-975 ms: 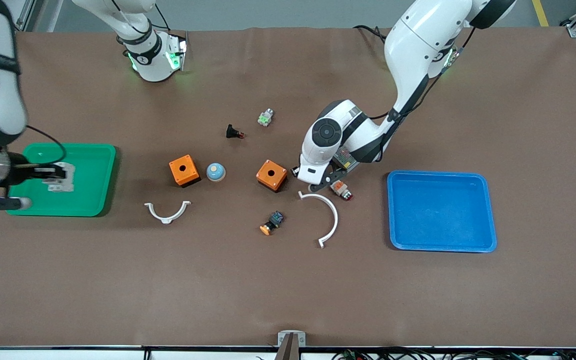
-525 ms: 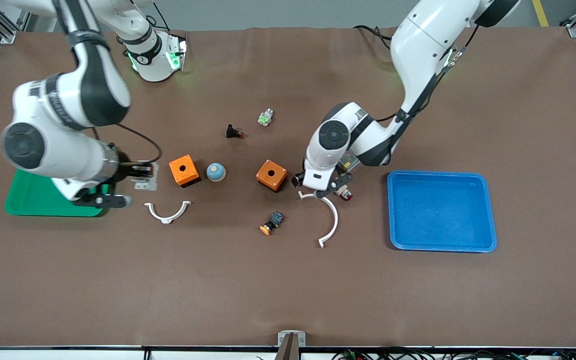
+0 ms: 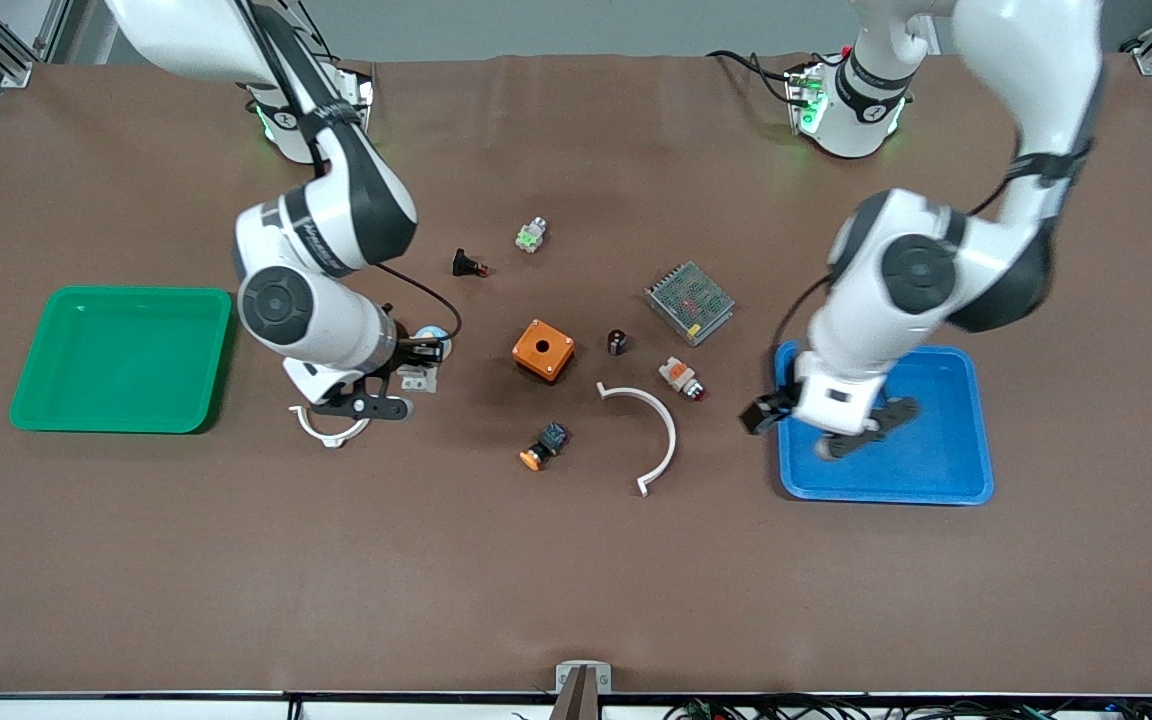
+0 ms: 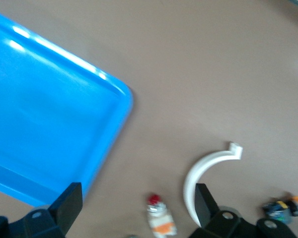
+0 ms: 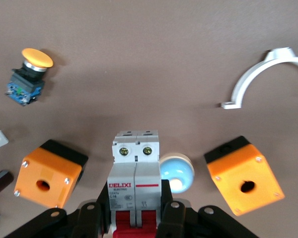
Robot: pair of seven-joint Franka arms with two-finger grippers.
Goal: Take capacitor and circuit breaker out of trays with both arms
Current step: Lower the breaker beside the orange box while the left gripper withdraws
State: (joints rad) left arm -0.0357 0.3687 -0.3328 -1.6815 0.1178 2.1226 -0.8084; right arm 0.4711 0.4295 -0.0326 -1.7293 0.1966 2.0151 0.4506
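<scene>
Left arm's black pincer (image 3: 861, 430) is hovering over the blue plastic tray (image 3: 946, 470) edge, fingers (image 4: 69, 203) standing apart, empty. Right arm's black pincer (image 3: 406, 375) is gripping the light-grey rectangular breaker (image 5: 135, 173) above the pale-blue dome (image 5: 178, 171). Tiny black cylindrical capacitor (image 3: 617, 342) is standing on the brown surface (image 3: 576, 570) beside the orange box (image 3: 542, 350).

- Open brown table (image 3: 576, 580) is seen nearer the front camera than all parts.
- The tiny black capacitor (image 3: 617, 342) is hemmed by an orange box (image 3: 543, 350), white curved clip (image 3: 652, 432) and white-and-orange button (image 3: 681, 378).
- The blue tray (image 3: 936, 470) interior lies bare.
</scene>
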